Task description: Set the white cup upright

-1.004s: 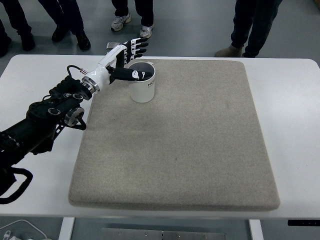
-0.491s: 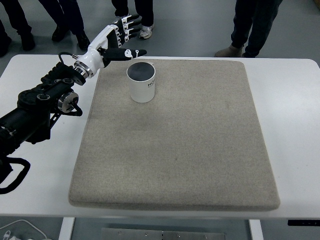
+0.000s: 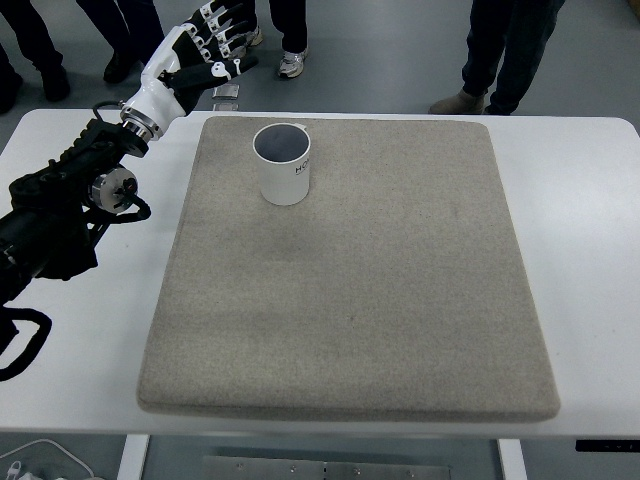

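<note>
The cup (image 3: pixel 283 164) stands upright on the mat (image 3: pixel 350 270); my left robot hand (image 3: pixel 195 50) hovers apart from it, fingers spread, holding nothing.

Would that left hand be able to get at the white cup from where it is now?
Probably yes. The left hand hovers open beyond the table's far left corner, and nothing stands between it and the white cup, upright on the grey mat.

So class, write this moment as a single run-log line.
white cup: upright on grey mat | left robot hand: open, empty, apart from cup | right arm: not in view
</note>
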{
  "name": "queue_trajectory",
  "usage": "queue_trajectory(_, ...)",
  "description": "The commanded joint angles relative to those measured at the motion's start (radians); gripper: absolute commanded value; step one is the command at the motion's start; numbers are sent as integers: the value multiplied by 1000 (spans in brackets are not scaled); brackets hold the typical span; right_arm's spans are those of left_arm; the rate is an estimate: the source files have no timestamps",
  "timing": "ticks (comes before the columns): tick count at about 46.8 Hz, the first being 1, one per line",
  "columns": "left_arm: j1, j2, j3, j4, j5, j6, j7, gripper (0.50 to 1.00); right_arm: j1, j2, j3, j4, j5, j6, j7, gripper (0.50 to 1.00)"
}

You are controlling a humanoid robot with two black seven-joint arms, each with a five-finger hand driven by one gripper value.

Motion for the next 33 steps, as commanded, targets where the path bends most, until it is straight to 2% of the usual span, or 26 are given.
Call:
queue_trajectory(1, 1, 0, -1, 15, -92, -21, 0, 988, 0, 0, 0, 0, 0, 0, 0, 930)
queue_trajectory(8, 8, 0, -2, 15, -257, -32, 0, 988, 0, 0, 0, 0, 0, 0, 0, 930)
queue_trajectory(16, 18, -2, -4, 14, -371, -40, 9, 988, 0, 0, 0, 0, 0, 0, 0, 930)
queue_trajectory(20, 24, -2, -21, 17, -411, -47, 86, 990, 0, 0, 2, 0, 0, 0, 0, 930)
queue_trajectory(27, 62, -3, -123, 17, -481, -46, 272, 992, 0, 0, 3, 1, 0, 0, -2, 930)
queue_trajectory(33, 93, -3, -195, 18, -483, -44, 358, 992, 0, 0, 3, 3, 0, 0, -2, 930)
